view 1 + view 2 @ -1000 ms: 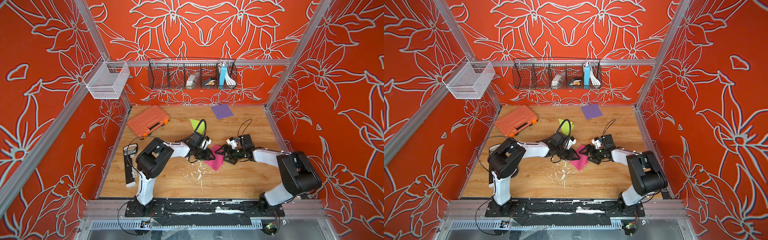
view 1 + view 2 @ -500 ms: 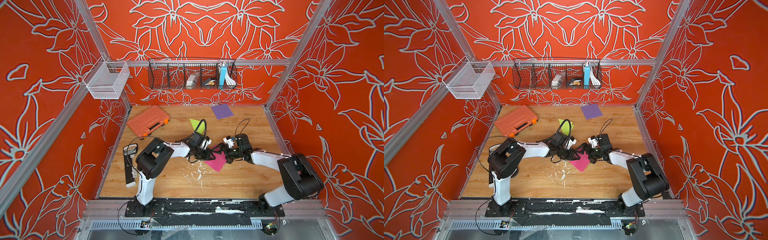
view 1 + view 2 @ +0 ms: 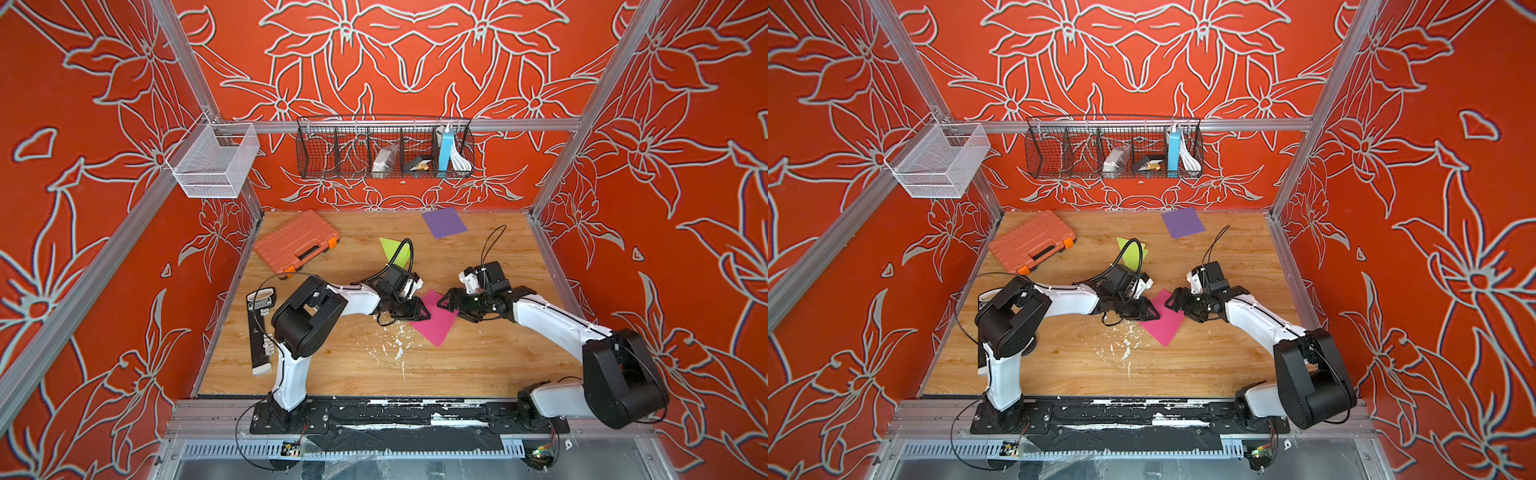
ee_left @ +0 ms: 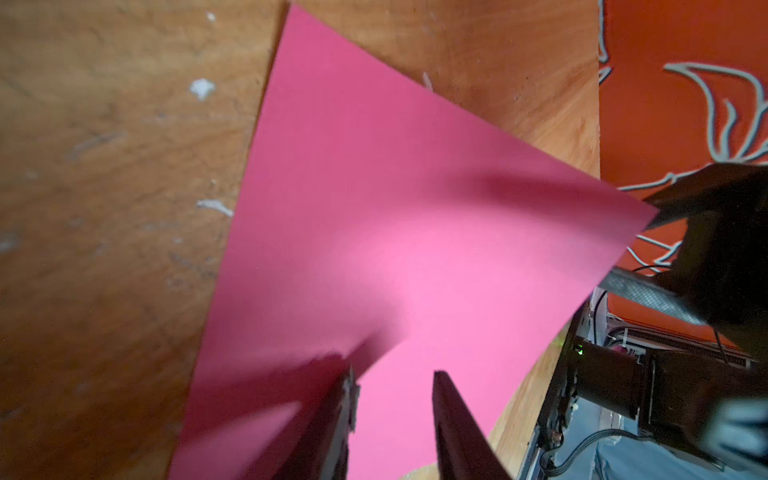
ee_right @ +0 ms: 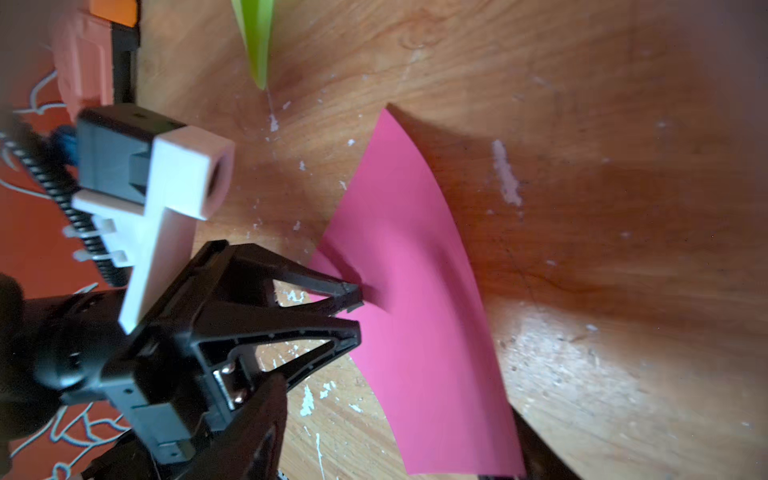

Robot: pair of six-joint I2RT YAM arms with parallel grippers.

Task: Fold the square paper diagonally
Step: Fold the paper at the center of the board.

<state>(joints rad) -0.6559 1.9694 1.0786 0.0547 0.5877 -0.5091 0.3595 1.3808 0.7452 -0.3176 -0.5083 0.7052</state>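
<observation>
Pink square paper (image 3: 434, 322) lies unfolded near the middle of the wooden bench (image 3: 457, 365), bowed rather than flat. The left gripper (image 5: 353, 313), jaws roughly half apart, presses a fingertip into one corner of the sheet. The right gripper (image 3: 448, 301) stands with jaws wide around another corner, not clamped on it.

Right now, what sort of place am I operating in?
Probably a purpose-built robot test cell, not a home: aluminium frame, printed floral walls enclosing a wooden tabletop, and a stocked wire basket on the back wall.
</observation>
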